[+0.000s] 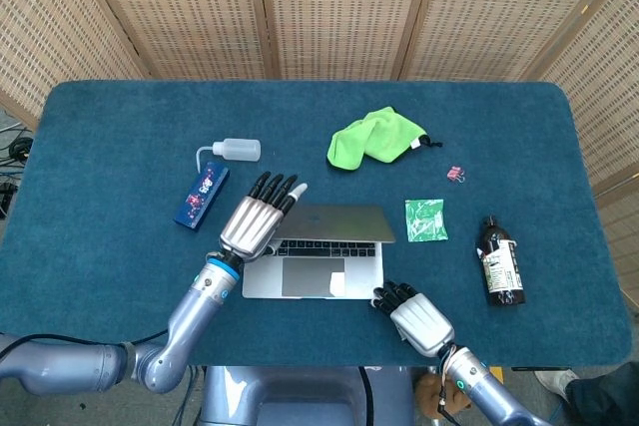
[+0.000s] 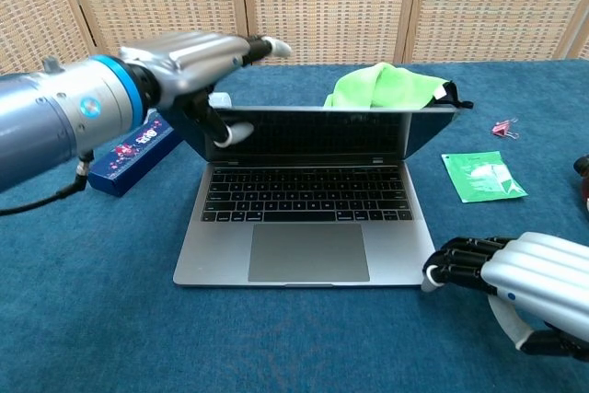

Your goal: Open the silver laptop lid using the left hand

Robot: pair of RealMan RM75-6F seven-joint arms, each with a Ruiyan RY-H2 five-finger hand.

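The silver laptop [image 1: 312,268] lies near the table's front edge with its lid [image 2: 350,137] raised about halfway, so the dark screen and keyboard [image 2: 308,195] show. My left hand [image 1: 258,222] pushes the lid's top left corner. In the chest view the left hand [image 2: 184,60] has its fingers over the back of the lid and its thumb pressed on the screen side. My right hand [image 1: 415,315] rests on the table with fingers curled in, holding nothing. In the chest view the right hand [image 2: 515,281] has its fingertips at the laptop's front right corner.
A green cloth [image 1: 374,137] lies behind the laptop. A white squeeze bottle [image 1: 235,150] and a blue box [image 1: 202,195] sit to the left. To the right are a green packet [image 1: 425,218], a pink clip [image 1: 455,174] and a dark bottle [image 1: 499,261].
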